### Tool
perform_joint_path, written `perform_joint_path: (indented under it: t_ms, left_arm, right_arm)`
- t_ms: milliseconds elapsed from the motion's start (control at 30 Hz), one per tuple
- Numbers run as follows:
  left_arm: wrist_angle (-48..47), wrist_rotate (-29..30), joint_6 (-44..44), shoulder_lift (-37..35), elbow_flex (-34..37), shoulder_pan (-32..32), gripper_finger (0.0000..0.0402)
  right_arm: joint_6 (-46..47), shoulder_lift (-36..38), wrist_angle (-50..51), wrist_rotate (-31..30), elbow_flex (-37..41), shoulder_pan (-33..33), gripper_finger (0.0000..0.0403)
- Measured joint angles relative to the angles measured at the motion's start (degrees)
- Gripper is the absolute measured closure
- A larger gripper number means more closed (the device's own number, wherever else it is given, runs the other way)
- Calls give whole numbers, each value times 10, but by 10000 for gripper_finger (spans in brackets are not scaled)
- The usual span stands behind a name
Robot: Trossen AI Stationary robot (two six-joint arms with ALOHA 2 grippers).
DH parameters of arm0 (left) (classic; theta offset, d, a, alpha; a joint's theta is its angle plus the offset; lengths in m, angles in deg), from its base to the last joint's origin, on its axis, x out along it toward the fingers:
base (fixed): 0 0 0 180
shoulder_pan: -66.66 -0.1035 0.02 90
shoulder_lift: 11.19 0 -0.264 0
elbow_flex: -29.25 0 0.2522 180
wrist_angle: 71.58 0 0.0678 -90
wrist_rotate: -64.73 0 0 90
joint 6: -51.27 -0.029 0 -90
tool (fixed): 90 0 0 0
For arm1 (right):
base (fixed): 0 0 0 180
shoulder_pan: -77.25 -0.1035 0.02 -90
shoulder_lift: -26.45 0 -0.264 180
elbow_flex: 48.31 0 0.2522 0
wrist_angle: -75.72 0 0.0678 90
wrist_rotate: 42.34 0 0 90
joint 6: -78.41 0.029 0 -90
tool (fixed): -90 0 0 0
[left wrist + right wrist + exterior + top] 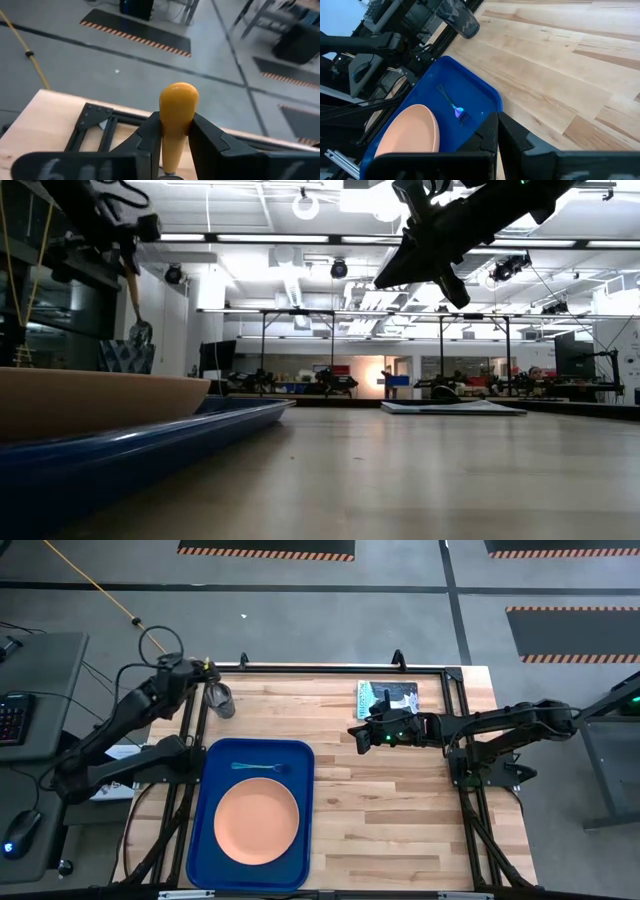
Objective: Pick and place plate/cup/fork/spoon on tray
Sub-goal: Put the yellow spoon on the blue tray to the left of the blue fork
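The left tool [204,668] hangs over the far left corner of the tabletop [400,810], clamped on the yellow-orange handle of the spoon [176,125]. In the left wrist view the two dark fingers [150,140] press the handle from either side, and its rounded end stands up clear between them. The low view shows the spoon's long axis close to vertical, handle up in the grip and the silver bowl hanging down over the dark grey cup [220,698], which stands on the bare wood just beyond the far rim of the tray [300,755].

The relation that matters is where the tray lies from this tool: on the near side of it, toward the front edge of the tabletop, and a little toward the middle. The salmon-orange plate [257,821] already fills the tray's near half, and the teal fork [258,767] lies crosswise on the strip between the plate and the far rim. That strip is the nearest open landing place, so my guess is that the spoon must be carried toward the front and turned from upright to flat, roughly parallel to the fork, without knocking the cup below.

The right tool [357,733] waits in the air over the far middle of the tabletop, near a small book [388,695], its fingers together and holding nothing. The left arm is plainly nearer both cup and tray.
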Motion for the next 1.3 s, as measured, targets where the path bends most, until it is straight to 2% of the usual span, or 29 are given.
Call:
perform_joint_path:
  t_ms: [133, 333, 500, 633, 833, 933, 1067, 1200, 1300]
  left_arm:
    - [-1, 0, -10, -22, -18, 1, 331]
    - [1, -6, -53, -28, -91, 1, 334]
    - [33, -70, -32, -33, -135, 1, 333]
    - [91, -146, 38, -44, -125, 12, 334]
    - [212, -165, 162, -53, -38, 81, 334]
    - [315, -131, 216, -50, 24, 139, 334]
    - [449, -57, 271, -26, 91, 226, 334]
    - [529, 25, 299, 11, 111, 308, 334]
    - [569, 72, 303, 38, 111, 361, 334]
  right_arm:
    - [2, 0, 0, 0, 0, 0, 402]
    - [2, 0, 0, 0, 0, 0, 402]
    - [2, 0, -25, 0, 0, 0, 402]
    - [-20, 0, -99, 0, 0, 0, 402]
    - [-34, -3, -240, -9, 0, 0, 402]
    - [-55, -17, -305, -6, -7, -1, 402]
    - [-105, -54, -292, -4, -67, -8, 385]
    - [-179, -103, -192, 0, -168, -16, 327]
    - [-234, -131, -58, -41, -258, -18, 268]
